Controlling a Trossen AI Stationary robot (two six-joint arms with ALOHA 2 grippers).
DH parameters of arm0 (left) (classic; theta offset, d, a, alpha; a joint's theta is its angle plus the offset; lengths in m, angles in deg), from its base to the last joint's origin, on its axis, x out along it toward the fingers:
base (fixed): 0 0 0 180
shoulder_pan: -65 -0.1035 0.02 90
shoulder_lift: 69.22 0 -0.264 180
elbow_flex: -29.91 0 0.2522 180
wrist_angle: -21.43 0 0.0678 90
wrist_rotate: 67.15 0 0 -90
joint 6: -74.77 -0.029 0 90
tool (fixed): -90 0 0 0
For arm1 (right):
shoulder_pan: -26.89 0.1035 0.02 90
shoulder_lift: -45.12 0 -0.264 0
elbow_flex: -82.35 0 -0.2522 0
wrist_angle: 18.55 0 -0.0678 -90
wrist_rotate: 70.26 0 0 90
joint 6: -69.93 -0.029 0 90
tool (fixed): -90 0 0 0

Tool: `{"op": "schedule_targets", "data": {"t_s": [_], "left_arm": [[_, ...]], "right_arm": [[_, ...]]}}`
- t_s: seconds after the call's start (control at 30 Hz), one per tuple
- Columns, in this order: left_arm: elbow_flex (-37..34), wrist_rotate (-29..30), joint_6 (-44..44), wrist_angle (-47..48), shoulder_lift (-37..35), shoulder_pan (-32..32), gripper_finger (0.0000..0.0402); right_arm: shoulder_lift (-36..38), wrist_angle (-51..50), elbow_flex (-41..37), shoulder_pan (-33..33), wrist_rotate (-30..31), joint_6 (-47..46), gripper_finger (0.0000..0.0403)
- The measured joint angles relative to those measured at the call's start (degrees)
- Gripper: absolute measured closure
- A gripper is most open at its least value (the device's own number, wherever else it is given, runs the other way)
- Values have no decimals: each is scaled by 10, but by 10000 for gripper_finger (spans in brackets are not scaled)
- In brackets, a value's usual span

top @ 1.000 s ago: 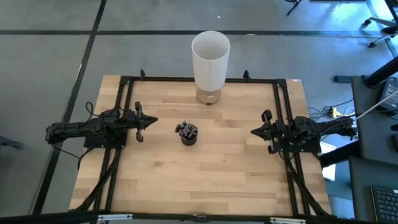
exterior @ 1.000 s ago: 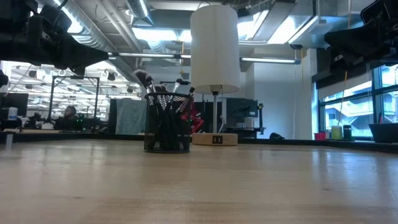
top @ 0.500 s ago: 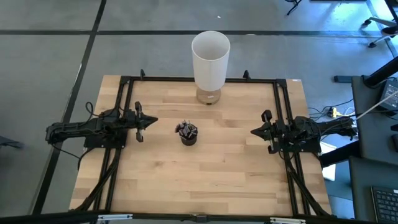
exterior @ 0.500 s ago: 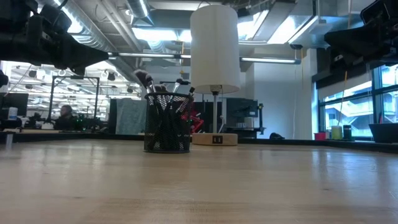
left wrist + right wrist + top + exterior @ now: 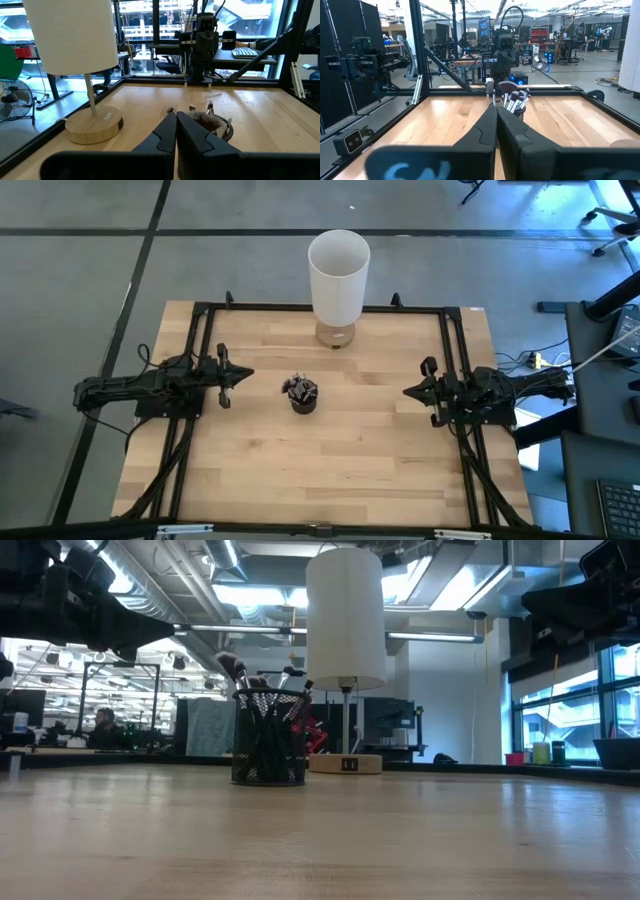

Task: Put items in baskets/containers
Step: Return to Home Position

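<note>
A small dark mesh cup (image 5: 303,399) stands upright on the table's middle, with the dark-handled makeup brushes (image 5: 299,388) standing in it, bristle tips up. The low view shows the cup (image 5: 268,738) and the brushes (image 5: 262,676) sticking out above its rim. My left gripper (image 5: 247,375) is shut and hovers left of the cup, above the table. My right gripper (image 5: 407,392) is shut and hovers at the right side, pointing toward the cup. In the wrist views the cup (image 5: 214,124) (image 5: 514,103) shows just beyond the shut fingers.
A lamp with a tall white cylindrical shade (image 5: 338,275) stands on a round wooden base (image 5: 95,125) at the table's far middle. A black frame (image 5: 320,308) runs along the table's edges. Bare wood (image 5: 320,470) lies between the cup and the near edge.
</note>
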Motion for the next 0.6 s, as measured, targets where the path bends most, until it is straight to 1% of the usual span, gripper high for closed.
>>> {"op": "schedule_targets", "data": {"t_s": [0.2, 0.6], "left_arm": [[0, 0, 0, 0, 0, 0, 389], [0, 0, 0, 0, 0, 0, 391]], "right_arm": [[0, 0, 0, 0, 0, 0, 391], [0, 0, 0, 0, 0, 0, 391]]}}
